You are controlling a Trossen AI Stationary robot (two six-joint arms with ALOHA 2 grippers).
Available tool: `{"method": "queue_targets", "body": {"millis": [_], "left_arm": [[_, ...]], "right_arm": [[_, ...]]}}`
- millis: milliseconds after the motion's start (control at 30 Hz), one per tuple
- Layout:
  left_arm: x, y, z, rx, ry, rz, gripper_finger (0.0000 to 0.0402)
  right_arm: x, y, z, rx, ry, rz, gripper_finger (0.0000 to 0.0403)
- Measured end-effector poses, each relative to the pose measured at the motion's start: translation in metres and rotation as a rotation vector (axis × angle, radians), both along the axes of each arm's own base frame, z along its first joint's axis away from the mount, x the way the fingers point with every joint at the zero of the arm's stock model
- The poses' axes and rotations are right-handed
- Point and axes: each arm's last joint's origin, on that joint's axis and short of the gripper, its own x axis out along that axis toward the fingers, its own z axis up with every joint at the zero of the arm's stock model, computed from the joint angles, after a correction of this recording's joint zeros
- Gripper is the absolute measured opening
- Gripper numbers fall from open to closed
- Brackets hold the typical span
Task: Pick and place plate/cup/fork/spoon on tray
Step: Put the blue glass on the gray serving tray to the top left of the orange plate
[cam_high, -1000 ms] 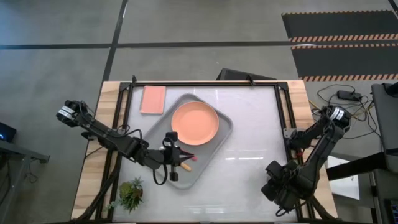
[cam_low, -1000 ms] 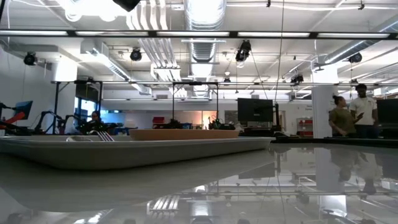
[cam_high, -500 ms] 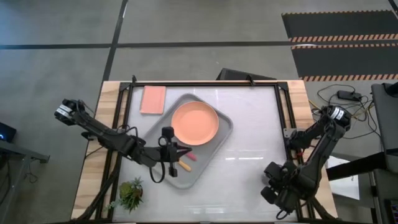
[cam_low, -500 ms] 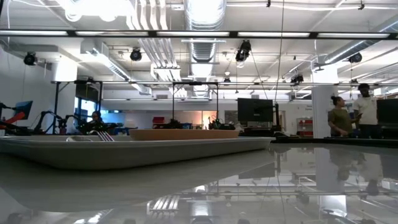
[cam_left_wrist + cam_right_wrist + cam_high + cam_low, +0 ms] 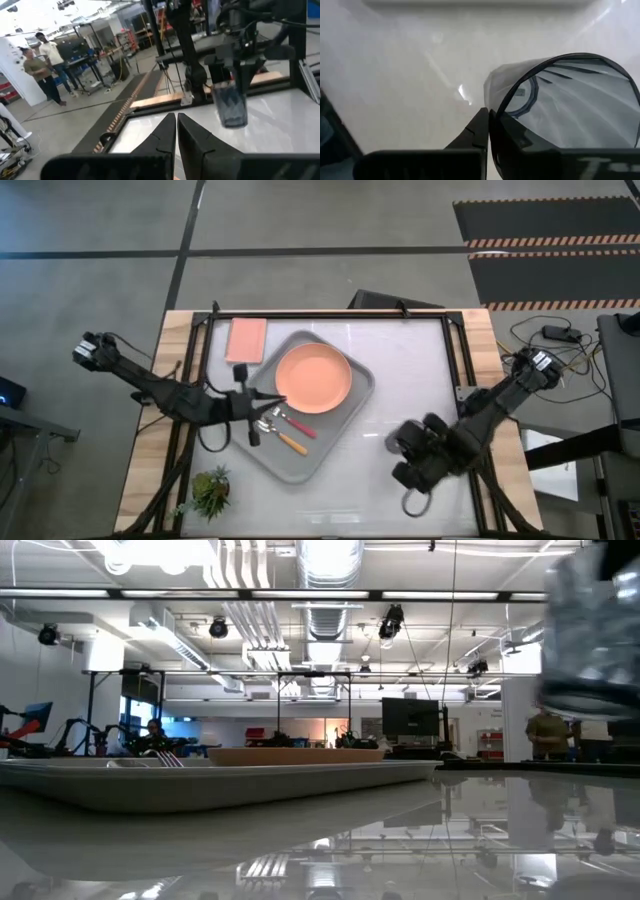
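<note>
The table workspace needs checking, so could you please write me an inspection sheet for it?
Surface: white table with wooden side edges.
Job's things: plate, fork and spoon lie on the tray; the cup is off the tray, held above the table.
Clutter: pink rectangle beside the tray; small plant at the table's edge.
Grippers: left gripper shut and empty, over the tray's left edge; right gripper gripping the cup's rim, right of the tray.
Cables: loose cables right of the table.
Surroundings: two people stand in the room beyond.
</note>
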Motion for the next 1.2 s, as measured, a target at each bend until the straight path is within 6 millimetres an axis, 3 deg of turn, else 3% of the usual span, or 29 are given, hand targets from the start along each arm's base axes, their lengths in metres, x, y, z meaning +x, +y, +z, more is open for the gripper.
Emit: {"method": "queue_targets", "body": {"millis": [533, 833, 1200], "left_arm": [[-0.041, 0.019, -0.007, -0.148, -0.199, -0.021, 0.0], [-0.059, 0.029, -0.002, -0.183, -0.264, -0.024, 0.0], [-0.062, 0.03, -0.002, -0.188, -0.27, -0.026, 0.0]], "right_arm": [[0.089, -0.09, 0.044, -0.181, -0.283, 0.254, 0.0009], [0.148, -0.117, 0.038, -0.264, -0.228, 0.392, 0.0009], [0.226, -0.145, 0.031, -0.371, -0.229, 0.607, 0.0009]]}}
